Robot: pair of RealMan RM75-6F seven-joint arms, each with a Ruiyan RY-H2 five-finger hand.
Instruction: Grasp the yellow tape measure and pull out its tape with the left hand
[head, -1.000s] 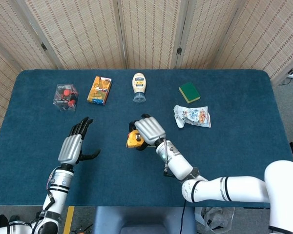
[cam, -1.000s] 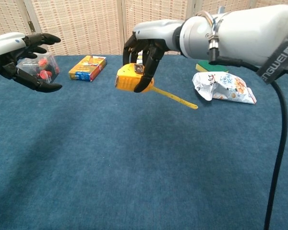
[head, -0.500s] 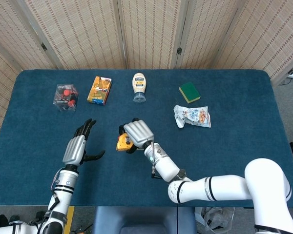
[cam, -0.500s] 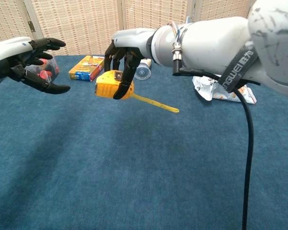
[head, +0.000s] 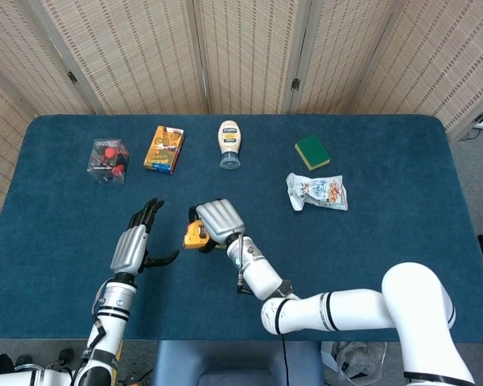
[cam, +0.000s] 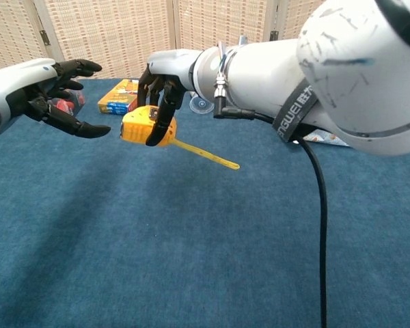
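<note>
Here, a blue table (head: 402, 161), backed by woven screens.

Right robot hand (head: 213, 221), on a white arm reaching across from the right: fingers wrapped around the yellow tape measure (cam: 140, 128), held clear above the table near its middle. Short length of tape (cam: 203, 155) drawn out of the case, slanting down and to the right in the chest view, its free end apart from everything.

Left robot hand (cam: 58, 96): holding nothing, fingers spread and thumb extended, palm turned toward the tape measure; near it, not touching.

Along the far edge of the table, from left to right in the head view:
- clear box (head: 107, 159) with red contents
- orange carton (head: 164, 148), lying flat
- white squeeze bottle (head: 229, 143), cap toward the robot
- green sponge (head: 312, 151)

Just nearer than the sponge: crumpled white snack bag (head: 316, 191).
</note>
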